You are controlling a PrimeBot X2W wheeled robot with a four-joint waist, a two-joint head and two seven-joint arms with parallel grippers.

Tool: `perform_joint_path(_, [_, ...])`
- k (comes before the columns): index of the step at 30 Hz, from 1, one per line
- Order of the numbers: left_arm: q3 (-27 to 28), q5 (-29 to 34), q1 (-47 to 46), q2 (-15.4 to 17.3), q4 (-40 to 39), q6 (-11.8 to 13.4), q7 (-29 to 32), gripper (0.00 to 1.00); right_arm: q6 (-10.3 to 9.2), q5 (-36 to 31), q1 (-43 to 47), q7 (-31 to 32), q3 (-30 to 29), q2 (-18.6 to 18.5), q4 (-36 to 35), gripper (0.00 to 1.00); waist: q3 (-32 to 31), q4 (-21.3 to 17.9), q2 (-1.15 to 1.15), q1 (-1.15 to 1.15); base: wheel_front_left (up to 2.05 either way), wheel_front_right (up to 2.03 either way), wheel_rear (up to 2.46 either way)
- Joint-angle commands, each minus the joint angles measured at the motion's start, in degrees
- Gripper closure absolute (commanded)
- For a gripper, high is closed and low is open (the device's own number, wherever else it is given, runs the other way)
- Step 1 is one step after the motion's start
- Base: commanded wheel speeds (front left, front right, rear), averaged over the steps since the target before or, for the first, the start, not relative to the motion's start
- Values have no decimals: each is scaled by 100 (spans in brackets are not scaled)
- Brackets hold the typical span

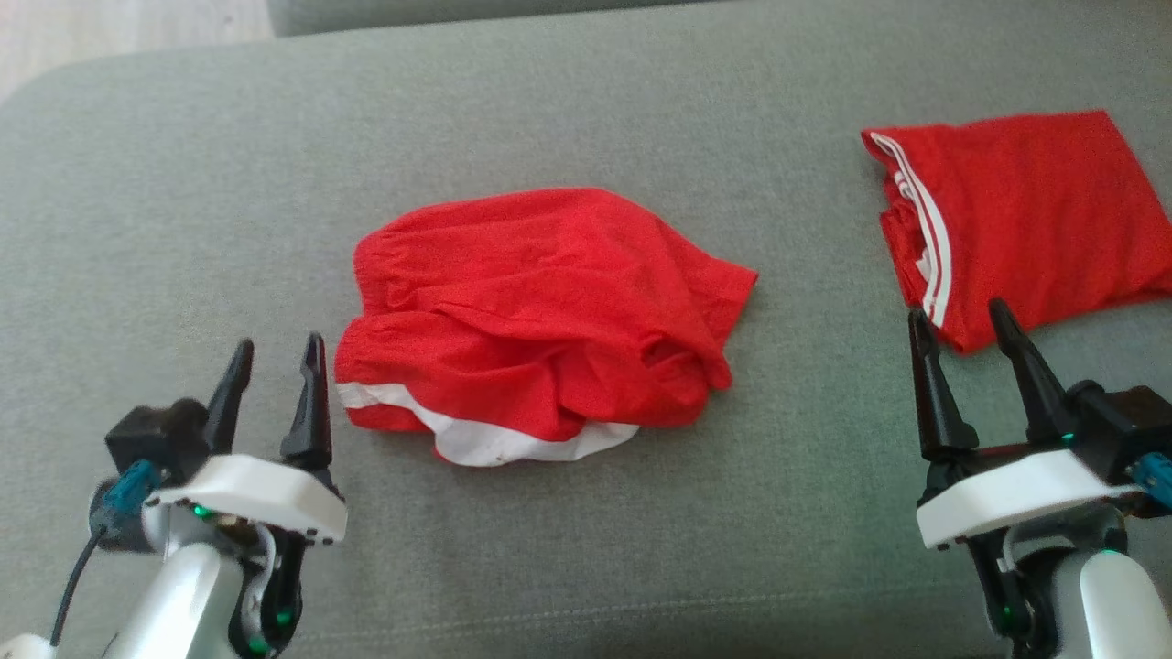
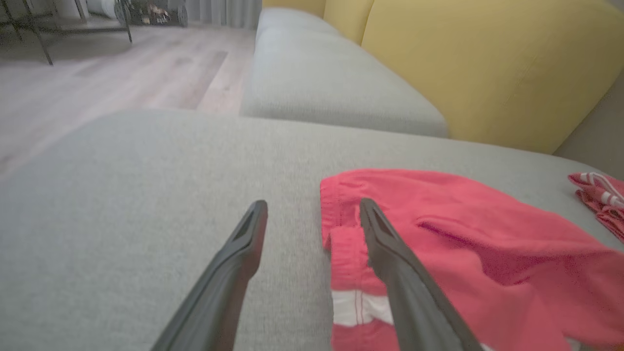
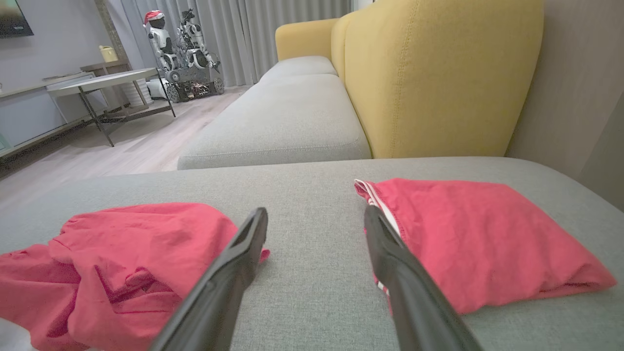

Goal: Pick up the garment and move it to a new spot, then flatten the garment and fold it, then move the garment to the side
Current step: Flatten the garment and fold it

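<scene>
Crumpled red shorts (image 1: 540, 302) lie in the middle of the grey cushion (image 1: 183, 183). Just beside them, left gripper (image 1: 278, 343): fingers spread, empty. Likewise right gripper (image 1: 956, 311), near a folded red garment (image 1: 1035, 201).

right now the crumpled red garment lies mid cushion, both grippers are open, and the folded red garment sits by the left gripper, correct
One slip: the folded red garment lies by the right gripper, not the left gripper, as the head view shows. The crumpled red garment does lie mid cushion, both grippers open.
</scene>
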Motion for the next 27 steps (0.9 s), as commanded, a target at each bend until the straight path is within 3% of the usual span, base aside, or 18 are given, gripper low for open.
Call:
perform_joint_path(1, [294,138,-122,129,-318,88,-79,0,-4,-51,-144,28,146,-30,-244,0,-114,90,0,0,0,0,0])
perform_joint_path(12, [354,710,452,332,-1524,426,-61,0,-4,-182,132,224,233,-30,-341,0,-615,298,0,0,0,0,0])
perform_joint_path(27, [266,704,801,465,-1884,547,235,0,-4,-196,316,315,239,-30,-487,0,-708,322,0,0,0,0,0])
